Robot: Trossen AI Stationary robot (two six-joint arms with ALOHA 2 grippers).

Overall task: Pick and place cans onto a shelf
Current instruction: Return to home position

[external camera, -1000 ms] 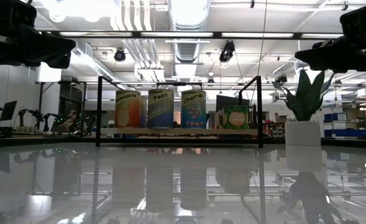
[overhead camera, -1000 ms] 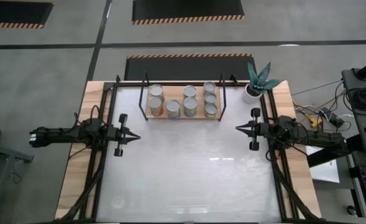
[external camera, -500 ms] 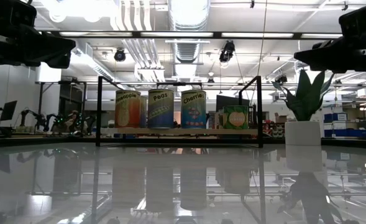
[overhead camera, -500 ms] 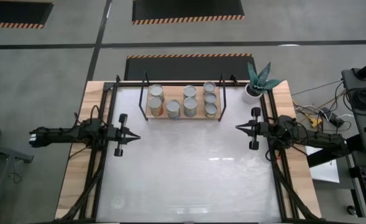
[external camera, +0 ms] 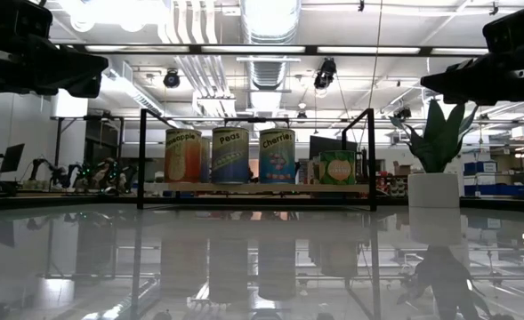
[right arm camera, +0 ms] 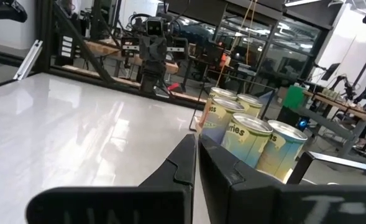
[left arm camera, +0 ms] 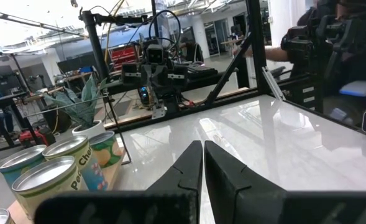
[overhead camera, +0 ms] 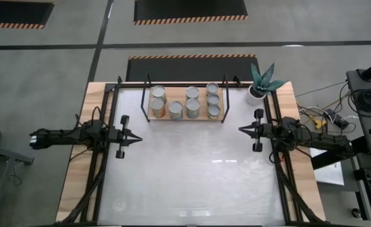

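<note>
Several cans (overhead camera: pixel 185 101) with silvery lids stand upright on the shelf (overhead camera: pixel 185 116), a light wooden board in a black rod frame at the table's far side; they also show in the low view (external camera: pixel 230 156). My left gripper (overhead camera: pixel 139 140) hovers shut at the table's left side, pointing level toward the right. My right gripper (overhead camera: pixel 240 130) hovers shut at the right side, pointing level toward the left. Both hold nothing. The cans (left arm camera: pixel 52 171) show beside my left gripper (left arm camera: pixel 202 146); more cans (right arm camera: pixel 248 137) show beyond my right gripper (right arm camera: pixel 196 138).
A white pot with a green plant (overhead camera: pixel 259 88) stands at the far right corner, just right of the shelf. The glossy white tabletop (overhead camera: pixel 191 176) stretches bare between the arms and toward the near edge. Black frame rails (overhead camera: pixel 103 170) run along both sides.
</note>
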